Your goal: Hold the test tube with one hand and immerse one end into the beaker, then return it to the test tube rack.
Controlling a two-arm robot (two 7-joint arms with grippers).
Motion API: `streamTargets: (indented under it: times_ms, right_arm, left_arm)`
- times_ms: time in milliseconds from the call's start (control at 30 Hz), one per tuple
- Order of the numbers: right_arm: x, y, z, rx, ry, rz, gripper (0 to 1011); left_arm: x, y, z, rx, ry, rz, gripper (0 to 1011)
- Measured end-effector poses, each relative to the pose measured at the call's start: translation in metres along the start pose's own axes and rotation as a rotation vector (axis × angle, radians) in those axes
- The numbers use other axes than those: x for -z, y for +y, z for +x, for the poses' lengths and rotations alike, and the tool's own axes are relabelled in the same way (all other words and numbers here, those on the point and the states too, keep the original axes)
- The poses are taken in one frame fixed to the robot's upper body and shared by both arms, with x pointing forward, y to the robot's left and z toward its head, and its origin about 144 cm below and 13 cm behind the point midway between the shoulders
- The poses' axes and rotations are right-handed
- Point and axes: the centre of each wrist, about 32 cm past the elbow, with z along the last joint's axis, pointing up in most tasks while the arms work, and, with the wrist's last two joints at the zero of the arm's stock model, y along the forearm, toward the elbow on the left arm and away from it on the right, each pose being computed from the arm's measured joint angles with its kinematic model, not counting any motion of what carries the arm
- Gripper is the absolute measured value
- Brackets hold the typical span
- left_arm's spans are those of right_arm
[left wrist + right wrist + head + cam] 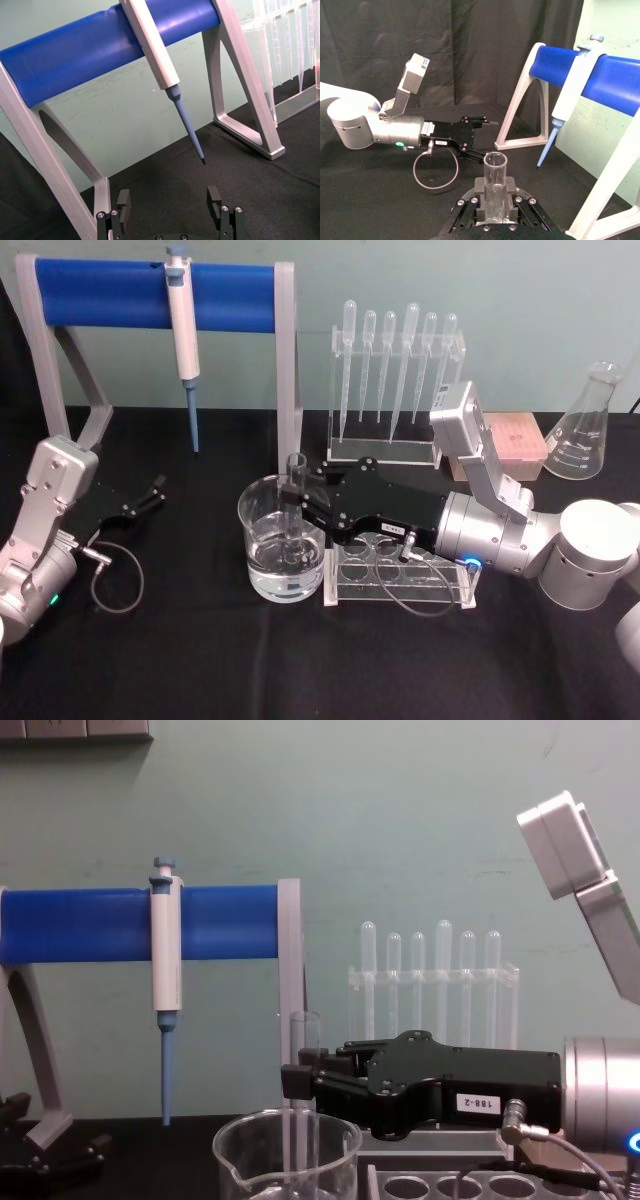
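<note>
Test tube (297, 475) stands upright at centre frame, clamped in the right tool (300, 503), its lower end inside the beaker (258, 540); it is best lifted straight up past the rim before swinging to the rack (400, 578), while the left tool (150, 492) idles at the left edge, jaws apart.

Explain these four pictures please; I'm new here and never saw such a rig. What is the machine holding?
It is a robot with two arms, each ending in a black gripper. One picture looks down from its head, one across from its chest, two from its wrists. The right gripper is shut on a test tube, upright, its lower end inside the beaker of clear liquid. The left gripper rests open to the side. On the black table also stand a clear tube rack, a pipette rack, a micropipette on a blue stand and a flask.
</note>
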Motion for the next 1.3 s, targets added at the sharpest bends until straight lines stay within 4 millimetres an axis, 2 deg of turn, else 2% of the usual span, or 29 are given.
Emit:
streamTargets:
  times_ms: [1300]
  right_arm:
    - [0.0,0.0,0.0,0.0,0.0,0.0,242]
  left_arm:
    - [0.0,0.0,0.0,0.0,0.0,0.0,1000]
